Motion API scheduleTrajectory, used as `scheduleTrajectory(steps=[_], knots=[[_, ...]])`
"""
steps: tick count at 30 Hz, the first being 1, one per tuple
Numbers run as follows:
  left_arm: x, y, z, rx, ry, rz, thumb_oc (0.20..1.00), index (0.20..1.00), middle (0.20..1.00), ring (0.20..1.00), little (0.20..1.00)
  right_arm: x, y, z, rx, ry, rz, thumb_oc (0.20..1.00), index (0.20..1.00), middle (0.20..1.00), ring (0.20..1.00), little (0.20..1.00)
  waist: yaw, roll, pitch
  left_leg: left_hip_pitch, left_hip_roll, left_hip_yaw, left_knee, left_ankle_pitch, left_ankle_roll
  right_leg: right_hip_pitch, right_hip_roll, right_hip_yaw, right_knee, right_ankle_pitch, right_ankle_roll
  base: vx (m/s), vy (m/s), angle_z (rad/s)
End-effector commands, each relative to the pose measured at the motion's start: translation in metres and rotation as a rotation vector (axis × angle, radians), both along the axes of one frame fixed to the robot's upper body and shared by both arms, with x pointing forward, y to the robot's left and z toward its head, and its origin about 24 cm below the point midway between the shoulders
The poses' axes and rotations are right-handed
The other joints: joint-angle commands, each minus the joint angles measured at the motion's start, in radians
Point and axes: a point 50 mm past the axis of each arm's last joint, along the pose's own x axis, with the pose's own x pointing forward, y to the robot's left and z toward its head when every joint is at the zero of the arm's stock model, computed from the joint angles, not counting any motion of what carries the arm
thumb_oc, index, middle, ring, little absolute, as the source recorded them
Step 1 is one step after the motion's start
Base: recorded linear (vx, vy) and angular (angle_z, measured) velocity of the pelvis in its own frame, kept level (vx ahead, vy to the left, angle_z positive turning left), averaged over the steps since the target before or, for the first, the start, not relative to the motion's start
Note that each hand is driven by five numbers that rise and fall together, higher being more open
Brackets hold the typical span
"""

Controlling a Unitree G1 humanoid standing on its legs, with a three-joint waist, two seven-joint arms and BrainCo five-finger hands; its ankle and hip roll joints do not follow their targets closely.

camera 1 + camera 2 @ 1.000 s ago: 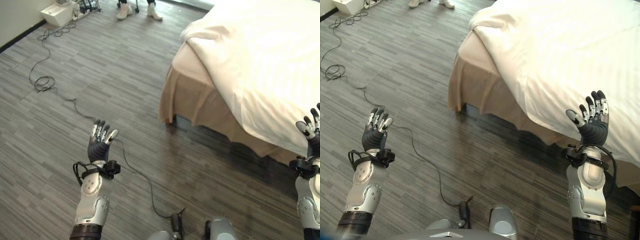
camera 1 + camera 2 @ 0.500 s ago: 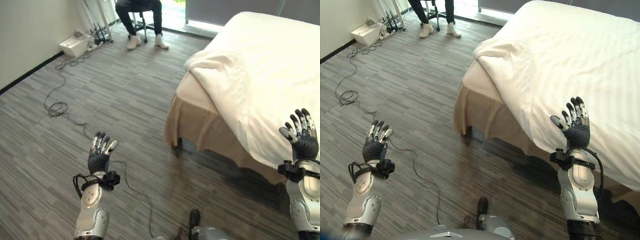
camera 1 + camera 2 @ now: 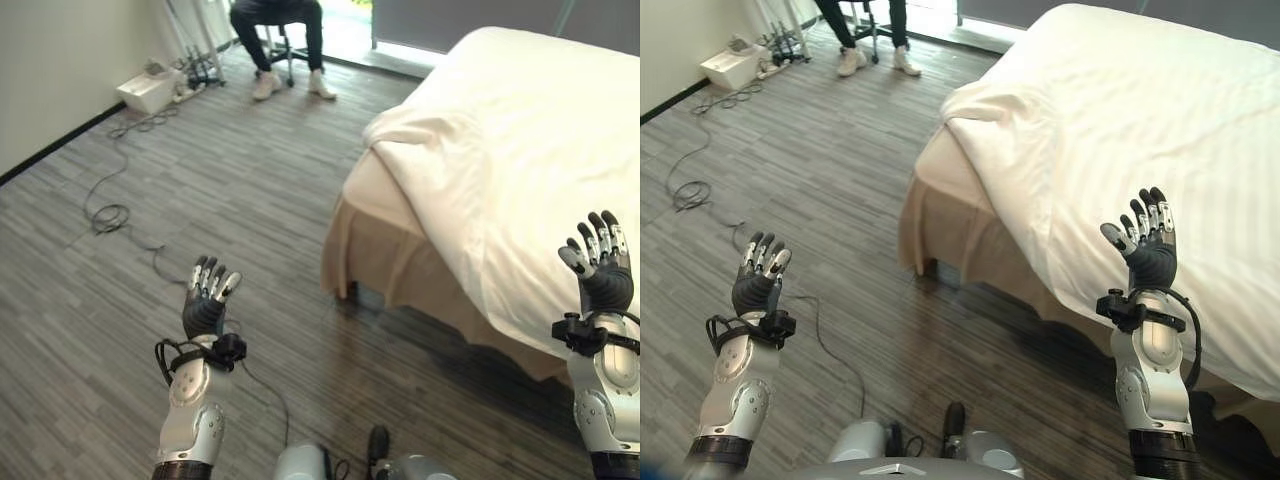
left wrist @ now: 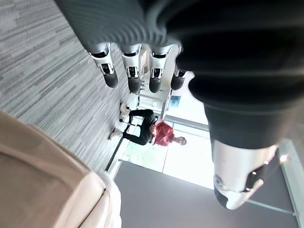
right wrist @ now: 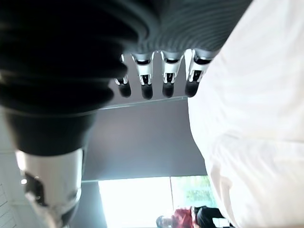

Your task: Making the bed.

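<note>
A bed (image 3: 380, 190) with a tan skirt (image 3: 385, 265) stands at the right, covered by a white duvet (image 3: 520, 130) whose near corner is folded back and bunched (image 3: 415, 130). My left hand (image 3: 205, 305) is raised over the floor, open and holding nothing, well to the left of the bed. My right hand (image 3: 1148, 250) is raised open in front of the duvet's hanging side edge (image 3: 1090, 290), apart from it. Straight fingers (image 5: 164, 76) show beside the white duvet (image 5: 256, 118) in the right wrist view.
A person sits on a chair (image 3: 285, 35) at the far end of the room. A white box (image 3: 148, 90) and cables (image 3: 110, 215) lie along the left wall. Grey plank floor (image 3: 230, 170) spreads between me and the bed.
The camera shifted slightly, so the bed sits a little lower in view. Both hands stay raised and open, the left one a bit lower in the picture.
</note>
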Motion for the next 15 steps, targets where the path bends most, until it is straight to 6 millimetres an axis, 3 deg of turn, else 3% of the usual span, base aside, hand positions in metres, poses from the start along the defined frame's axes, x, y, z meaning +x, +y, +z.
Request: scheduleTrajectory(steps=[1, 4, 6, 8, 9, 10, 11, 12, 13, 14, 15], knots=[[0.006, 0.013, 0.023, 0.042, -0.120, 0.045, 1.000, 1.000, 1.000, 1.000, 1.000, -0.006, -0.019, 0.030, -0.054, -0.138, -0.063, 1.000, 1.000, 1.000, 1.000, 1.000, -0.009, 0.043, -0.039, 0.039, -0.007, -0.044, -0.095, 0.195, -0.038, 0.127, -0.055, -0.047, 0.063, -0.173, 0.049, 0.18, 0.182, -0.19], [0.006, 0.014, 0.026, 0.048, -0.130, 0.048, 1.000, 1.000, 1.000, 1.000, 1.000, -0.005, -0.018, 0.030, -0.056, -0.134, -0.057, 1.000, 1.000, 1.000, 1.000, 1.000, -0.005, 0.048, -0.043, 0.043, -0.004, -0.071, -0.074, 0.186, -0.041, 0.149, -0.069, -0.015, 0.057, -0.174, 0.059, 0.23, 0.232, -0.40], [0.007, 0.014, 0.029, 0.055, -0.144, 0.041, 1.000, 1.000, 1.000, 1.000, 1.000, -0.003, -0.016, 0.031, -0.064, -0.135, -0.035, 1.000, 1.000, 1.000, 1.000, 1.000, 0.011, 0.055, -0.048, 0.041, -0.018, -0.150, 0.007, 0.133, -0.034, 0.171, -0.094, 0.042, 0.045, -0.163, 0.072, 0.36, 0.491, -0.93], [0.009, 0.013, 0.030, 0.052, -0.152, 0.037, 1.000, 1.000, 1.000, 1.000, 1.000, -0.004, -0.017, 0.032, -0.063, -0.138, -0.040, 1.000, 1.000, 1.000, 1.000, 1.000, -0.001, 0.063, -0.052, 0.046, -0.027, -0.155, -0.010, 0.114, -0.027, 0.176, -0.113, 0.042, 0.032, -0.152, 0.088, 0.24, 0.433, -0.61], [0.010, 0.012, 0.030, 0.050, -0.152, 0.029, 1.000, 1.000, 1.000, 1.000, 1.000, -0.004, -0.017, 0.030, -0.057, -0.131, -0.042, 1.000, 1.000, 1.000, 1.000, 1.000, -0.014, 0.076, -0.063, 0.075, -0.033, -0.141, -0.061, 0.086, -0.016, 0.173, -0.128, 0.048, 0.029, -0.145, 0.106, 0.30, 0.608, -0.45], [0.012, 0.011, 0.031, 0.073, -0.146, 0.017, 1.000, 1.000, 1.000, 1.000, 1.000, -0.004, -0.017, 0.024, -0.035, -0.115, -0.056, 1.000, 1.000, 1.000, 1.000, 1.000, -0.022, 0.079, -0.075, 0.102, -0.055, -0.109, -0.089, 0.070, 0.020, 0.151, -0.162, 0.075, 0.046, -0.093, 0.134, 0.31, 0.614, -0.50], [0.012, 0.011, 0.031, 0.074, -0.146, 0.017, 1.000, 1.000, 1.000, 1.000, 1.000, -0.004, -0.017, 0.024, -0.034, -0.115, -0.057, 1.000, 1.000, 1.000, 1.000, 1.000, -0.013, 0.077, -0.079, 0.099, -0.057, -0.100, -0.086, 0.068, 0.023, 0.144, -0.166, 0.084, 0.046, -0.091, 0.138, 0.30, 0.684, -0.59], [0.015, 0.010, 0.035, 0.094, -0.155, -0.001, 1.000, 1.000, 1.000, 1.000, 1.000, -0.005, -0.013, 0.019, 0.009, -0.114, -0.052, 1.000, 1.000, 1.000, 1.000, 1.000, -0.019, 0.079, -0.079, 0.103, -0.077, -0.076, -0.085, 0.050, 0.051, 0.122, -0.190, 0.096, 0.080, -0.042, 0.153, 0.15, 0.391, -0.54], [0.014, 0.011, 0.036, 0.104, -0.154, -0.004, 1.000, 1.000, 1.000, 1.000, 1.000, -0.003, -0.009, 0.018, 0.022, -0.116, -0.035, 1.000, 1.000, 1.000, 1.000, 1.000, -0.021, 0.081, -0.078, 0.112, -0.082, -0.070, -0.091, 0.045, 0.063, 0.099, -0.190, 0.107, 0.102, -0.032, 0.148, 0.26, 0.726, -0.65], [0.013, 0.015, 0.039, 0.143, -0.150, -0.008, 1.000, 1.000, 1.000, 1.000, 1.000, -0.001, -0.001, 0.014, 0.035, -0.104, -0.001, 1.000, 1.000, 1.000, 1.000, 1.000, -0.020, 0.083, -0.075, 0.127, -0.098, -0.038, -0.114, 0.039, 0.091, 0.051, -0.202, 0.132, 0.154, 0.042, 0.163, 0.14, 0.454, -0.61], [0.013, 0.015, 0.039, 0.144, -0.150, -0.007, 1.000, 1.000, 1.000, 1.000, 1.000, -0.001, -0.001, 0.013, 0.036, -0.104, -0.001, 1.000, 1.000, 1.000, 1.000, 1.000, -0.017, 0.082, -0.076, 0.127, -0.099, -0.034, -0.117, 0.041, 0.092, 0.047, -0.203, 0.137, 0.154, 0.044, 0.164, 0.18, 0.553, -0.69]])
